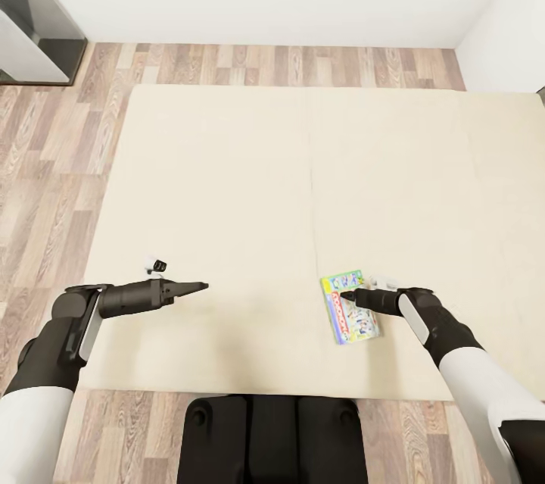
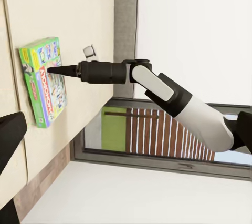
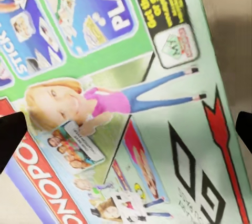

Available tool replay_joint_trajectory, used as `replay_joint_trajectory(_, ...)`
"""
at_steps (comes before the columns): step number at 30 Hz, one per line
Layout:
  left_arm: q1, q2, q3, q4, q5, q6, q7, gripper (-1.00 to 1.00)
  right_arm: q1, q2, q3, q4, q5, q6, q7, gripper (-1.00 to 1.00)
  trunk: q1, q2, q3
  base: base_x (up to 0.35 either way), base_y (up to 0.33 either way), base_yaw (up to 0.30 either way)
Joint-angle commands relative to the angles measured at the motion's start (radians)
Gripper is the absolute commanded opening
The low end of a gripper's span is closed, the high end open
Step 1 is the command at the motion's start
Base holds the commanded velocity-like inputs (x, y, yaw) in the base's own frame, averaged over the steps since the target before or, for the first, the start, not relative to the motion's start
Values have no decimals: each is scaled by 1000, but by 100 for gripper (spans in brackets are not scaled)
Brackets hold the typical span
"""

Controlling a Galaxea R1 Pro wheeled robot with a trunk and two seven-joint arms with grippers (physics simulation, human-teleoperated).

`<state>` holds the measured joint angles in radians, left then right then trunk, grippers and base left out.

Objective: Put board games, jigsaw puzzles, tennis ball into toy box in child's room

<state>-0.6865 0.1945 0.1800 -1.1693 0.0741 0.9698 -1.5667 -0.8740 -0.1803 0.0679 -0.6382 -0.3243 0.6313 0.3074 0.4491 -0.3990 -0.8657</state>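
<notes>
Pincer (image 1: 350,295) on your right arm is hovering spread wide over the board game (image 1: 350,307), lying flat at five o'clock on the bed (image 1: 227,188), lining up a grab; your left pincer (image 1: 198,287) is idling, looking open, at seven o'clock.

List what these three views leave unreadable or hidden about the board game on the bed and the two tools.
- Board game: in the head view its print is too small to read; the right tool covers part of it.
- Board game title: in the right wrist view the picture's edge cuts it off.
- Right tool: in the right wrist view its dark fingertips sit wide apart, but contact with the box cannot be told.
- Left tool: over the bed; open or shut unclear in the head view.
</notes>
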Motion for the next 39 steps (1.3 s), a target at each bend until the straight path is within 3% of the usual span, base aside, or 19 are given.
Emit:
replay_joint_trajectory(1, -1, 0, -1, 0, -1, 10, -4, 100, 1, 4, 4, 0, -29, 8, 6, 100, 1, -1, -1, 0, 147, 0)
replay_joint_trajectory(22, -1, 0, -1, 0, -1, 9, -4, 100, 0, 4, 4, 0, -29, 8, 6, 100, 1, -1, -1, 0, 140, 0)
replay_joint_trajectory(39, -1, -1, -1, 0, 1, 9, -4, 100, 0, 3, 5, 4, -30, 11, 6, 100, 1, -1, -1, 0, 10, 0)
